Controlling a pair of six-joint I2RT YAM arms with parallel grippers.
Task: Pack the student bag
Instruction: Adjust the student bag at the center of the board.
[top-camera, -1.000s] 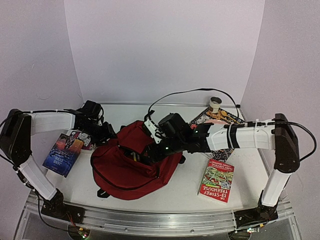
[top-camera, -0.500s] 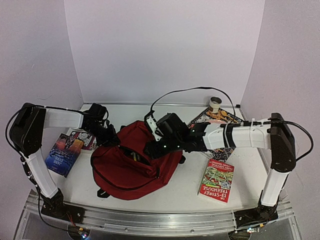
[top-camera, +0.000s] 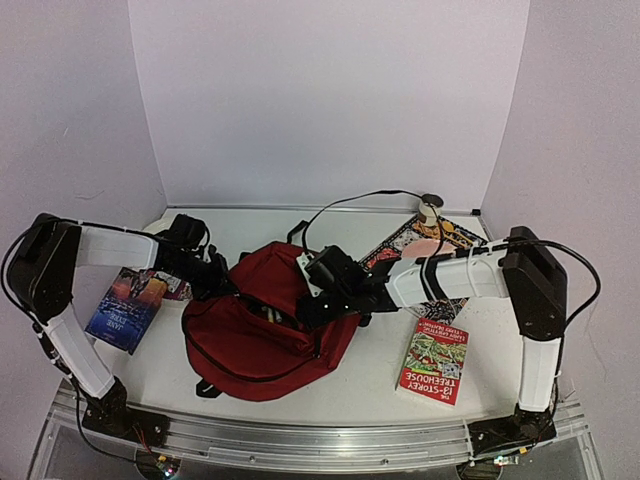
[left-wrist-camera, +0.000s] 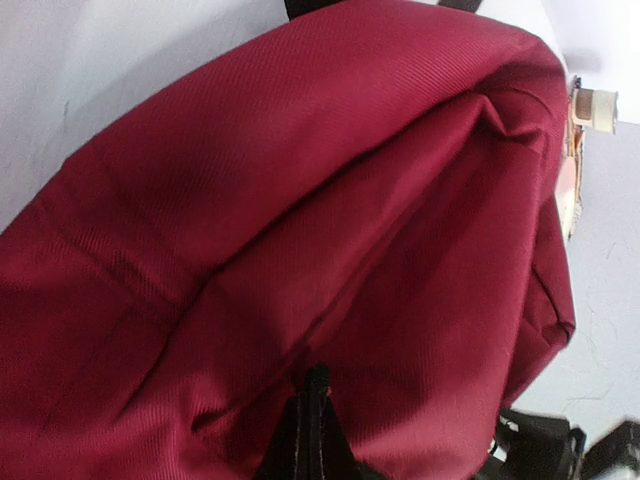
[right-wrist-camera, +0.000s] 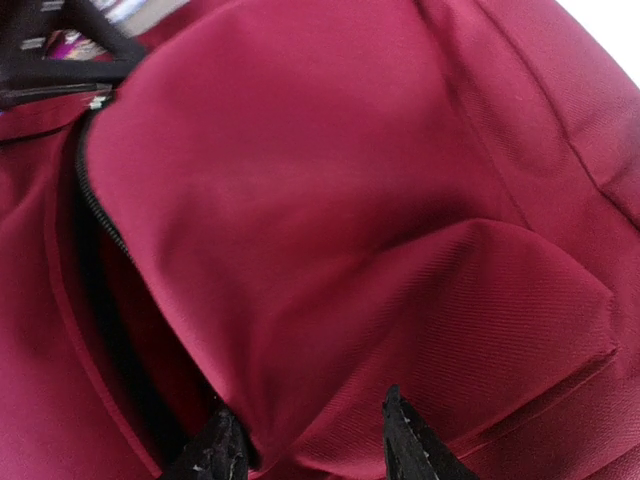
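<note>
The student bag (top-camera: 250, 340) is set mid-table (top-camera: 370, 390), its nine-o'clock rim pinched in the tightly pressed left jaws. The right jaws are spread astride the three-o'clock flap; a firm closure is wanted before the mouth is pulled wide.

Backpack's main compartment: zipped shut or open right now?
Open. The red backpack shows its zipper parted, with dark interior gaping beneath the flap.
</note>
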